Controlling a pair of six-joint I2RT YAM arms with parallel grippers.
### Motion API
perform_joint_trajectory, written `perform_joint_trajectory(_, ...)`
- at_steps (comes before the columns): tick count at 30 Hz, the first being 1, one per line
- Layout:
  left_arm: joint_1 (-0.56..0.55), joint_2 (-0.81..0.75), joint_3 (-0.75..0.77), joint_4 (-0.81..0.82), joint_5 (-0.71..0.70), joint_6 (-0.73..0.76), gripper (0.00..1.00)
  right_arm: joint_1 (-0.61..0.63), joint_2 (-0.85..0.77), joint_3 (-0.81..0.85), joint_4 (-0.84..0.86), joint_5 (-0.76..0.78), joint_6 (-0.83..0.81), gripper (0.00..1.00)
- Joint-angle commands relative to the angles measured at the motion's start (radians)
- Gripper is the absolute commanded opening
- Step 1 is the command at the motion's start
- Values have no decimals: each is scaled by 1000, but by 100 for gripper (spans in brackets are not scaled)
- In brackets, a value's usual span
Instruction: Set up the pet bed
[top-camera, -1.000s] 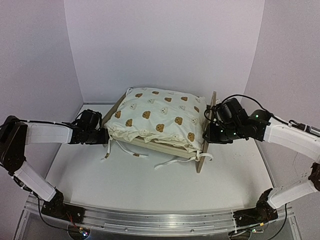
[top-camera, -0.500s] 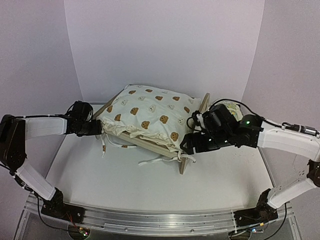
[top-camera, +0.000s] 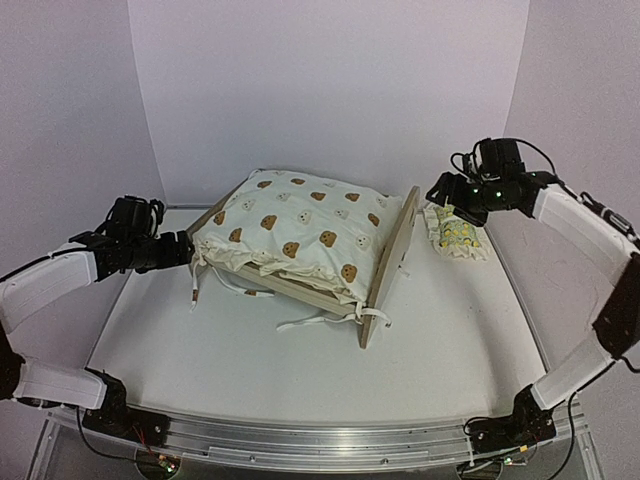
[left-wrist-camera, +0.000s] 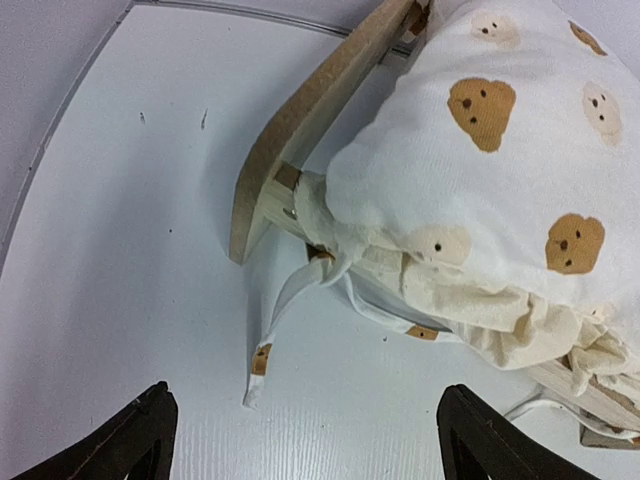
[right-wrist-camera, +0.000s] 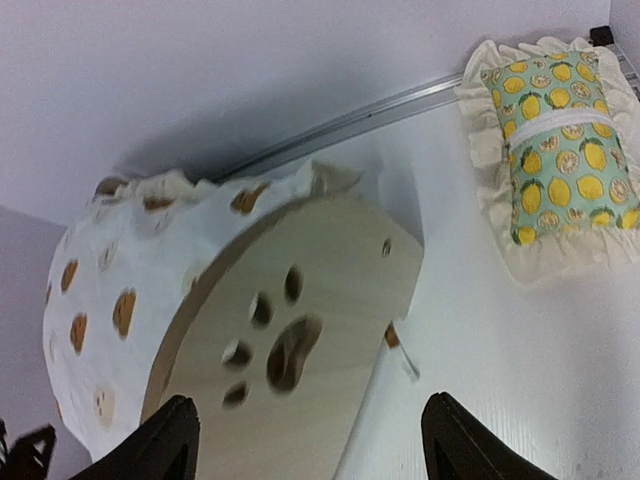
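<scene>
The pet bed, a light-wood frame with arched end boards (top-camera: 393, 262), stands mid-table, angled. The cream bear-print cushion (top-camera: 300, 235) lies on it and hides the striped base. My left gripper (top-camera: 182, 250) is open and empty, just left of the bed's left end board (left-wrist-camera: 310, 110), not touching. In the left wrist view my gripper (left-wrist-camera: 305, 395) hovers over bare table near a loose cushion tie (left-wrist-camera: 265, 350). My right gripper (top-camera: 440, 192) is open and empty, raised behind the right end board (right-wrist-camera: 290, 330), which has a paw-print cutout. The right gripper (right-wrist-camera: 310, 402) faces this board.
A small lemon-print pillow (top-camera: 455, 232) with a cream frill lies on the table at the back right, also in the right wrist view (right-wrist-camera: 555, 150). White ties (top-camera: 320, 322) trail from the cushion onto the table in front of the bed. Walls close in the back and sides.
Both grippers have let go of the bed and drawn away. The right arm has risen to the back right near the lemon pillow. The left has pulled back to the left.
</scene>
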Motion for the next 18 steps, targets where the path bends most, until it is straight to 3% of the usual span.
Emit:
perform_joint_trajectory(1,-12,-62,-28,-24,59,-27,92,-166,284,189,186,-335,217,70)
perform_joint_trajectory(6,-35,-111,-53,-18,119,-43,98,-253,647,524,282,-477,394,62)
perform_joint_trajectory(11,-118,-137,-102,13,147,-102,99,-264,939,805,387,-586,536,57)
perform_joint_trajectory(15,-199,-98,-153,92,147,-142,96,-263,1065,887,525,-678,652,54)
perform_joint_trajectory(18,-213,-71,-191,193,175,-163,88,-250,1074,818,650,-737,696,53)
